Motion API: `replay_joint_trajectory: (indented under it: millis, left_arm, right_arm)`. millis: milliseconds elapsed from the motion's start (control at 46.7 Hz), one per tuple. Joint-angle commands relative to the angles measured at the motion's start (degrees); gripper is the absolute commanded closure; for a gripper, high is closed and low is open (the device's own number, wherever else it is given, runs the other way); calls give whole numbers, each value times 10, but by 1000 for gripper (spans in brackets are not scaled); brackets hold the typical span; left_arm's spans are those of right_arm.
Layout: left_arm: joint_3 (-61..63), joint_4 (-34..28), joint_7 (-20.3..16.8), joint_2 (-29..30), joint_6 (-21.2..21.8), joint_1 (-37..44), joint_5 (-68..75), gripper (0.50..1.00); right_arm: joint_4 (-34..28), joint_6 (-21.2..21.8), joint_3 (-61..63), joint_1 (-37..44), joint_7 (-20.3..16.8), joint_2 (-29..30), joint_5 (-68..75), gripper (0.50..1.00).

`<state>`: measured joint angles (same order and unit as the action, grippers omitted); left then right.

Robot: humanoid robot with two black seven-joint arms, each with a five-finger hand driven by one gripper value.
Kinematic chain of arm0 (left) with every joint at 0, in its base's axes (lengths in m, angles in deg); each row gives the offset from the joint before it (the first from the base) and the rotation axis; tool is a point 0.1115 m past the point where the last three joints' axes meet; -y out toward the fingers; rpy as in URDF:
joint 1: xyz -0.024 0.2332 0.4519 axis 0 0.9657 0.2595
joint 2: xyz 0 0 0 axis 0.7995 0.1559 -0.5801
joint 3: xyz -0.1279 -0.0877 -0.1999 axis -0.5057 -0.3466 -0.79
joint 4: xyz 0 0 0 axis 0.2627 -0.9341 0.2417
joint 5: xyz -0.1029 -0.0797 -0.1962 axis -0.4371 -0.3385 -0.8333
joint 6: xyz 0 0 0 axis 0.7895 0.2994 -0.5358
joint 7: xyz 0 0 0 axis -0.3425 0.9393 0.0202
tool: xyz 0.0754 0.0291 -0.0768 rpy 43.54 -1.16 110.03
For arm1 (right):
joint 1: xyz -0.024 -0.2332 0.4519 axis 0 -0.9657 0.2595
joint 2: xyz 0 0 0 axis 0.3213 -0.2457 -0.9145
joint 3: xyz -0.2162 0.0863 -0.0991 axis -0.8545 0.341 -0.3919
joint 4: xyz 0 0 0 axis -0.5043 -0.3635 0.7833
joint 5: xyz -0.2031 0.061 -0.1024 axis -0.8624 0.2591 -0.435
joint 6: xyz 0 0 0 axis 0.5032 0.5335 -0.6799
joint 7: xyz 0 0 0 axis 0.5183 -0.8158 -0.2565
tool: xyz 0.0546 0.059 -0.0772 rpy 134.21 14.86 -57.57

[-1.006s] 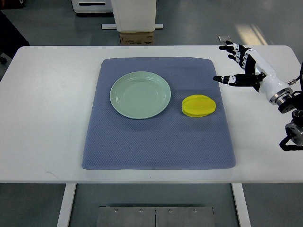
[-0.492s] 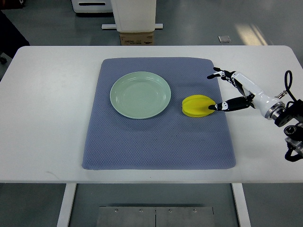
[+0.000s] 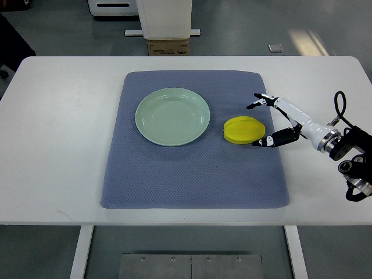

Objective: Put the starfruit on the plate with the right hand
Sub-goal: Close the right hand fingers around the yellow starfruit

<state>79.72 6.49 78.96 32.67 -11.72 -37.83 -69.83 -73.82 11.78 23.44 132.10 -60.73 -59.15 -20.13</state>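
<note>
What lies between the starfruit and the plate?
Only bare blue mat lies between the starfruit and the plate, as the top view shows.

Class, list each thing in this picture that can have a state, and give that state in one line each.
Plate: empty, flat on the mat.
Starfruit: on the mat, right of the plate, not gripped.
Right hand: fingers spread around the starfruit's right side, holding nothing.
Mat: spread flat on the table.
</note>
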Motion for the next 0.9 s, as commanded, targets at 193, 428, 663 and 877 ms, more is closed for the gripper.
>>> replay_joint_trajectory:
  millis: [193,428,663,877]
  left_arm:
    - [0,0,0,0,0,0,0,500]
    - [0,0,0,0,0,-1,0,500]
    - [0,0,0,0,0,0,0,500]
    - [0,0,0,0,0,0,0,500]
  right_arm:
    - [0,-11,-5,-1,-1,16,-1,500]
    - [1,-29,-26,8,-1,38,-1,502]
    - [16,-29,-28,12,-11,51,-1,505]
    - [25,-29,-52,26,-12,57,-1,507]
